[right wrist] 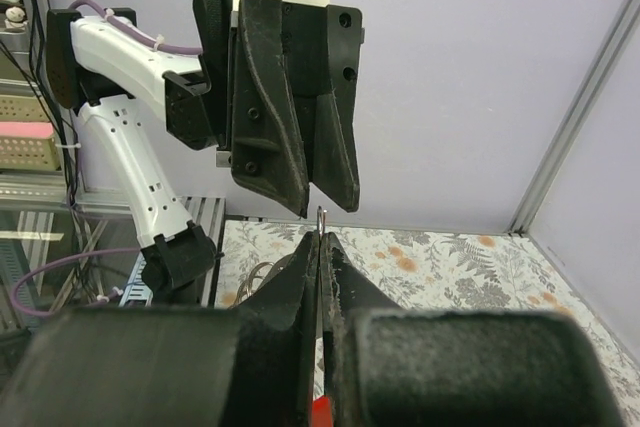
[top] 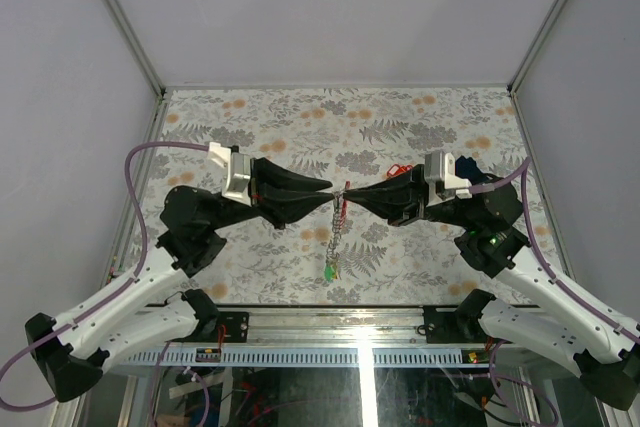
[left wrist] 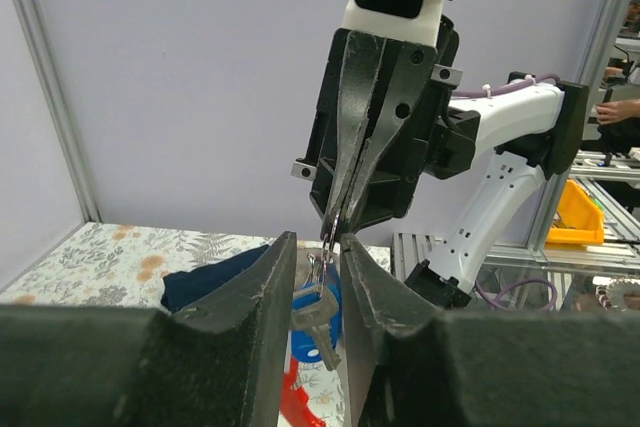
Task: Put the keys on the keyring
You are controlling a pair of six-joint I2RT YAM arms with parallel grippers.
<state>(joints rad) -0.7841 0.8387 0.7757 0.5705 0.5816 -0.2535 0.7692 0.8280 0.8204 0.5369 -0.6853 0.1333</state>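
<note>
The keyring (right wrist: 320, 215) is a thin silvery wire loop, standing upright in the air above the worktop (top: 250, 117). It is nipped between the pressed-together fingertips of the right hand (top: 348, 192). A small silvery key (left wrist: 318, 325) hangs tilted just below it, with a blue plastic tag (left wrist: 303, 349) right behind it. Seen from above, a fine metal chain (top: 337, 232) dangles from the ring, with a red tag (top: 345, 209) near its top and a green tag (top: 330, 272) at its lower end.
</note>
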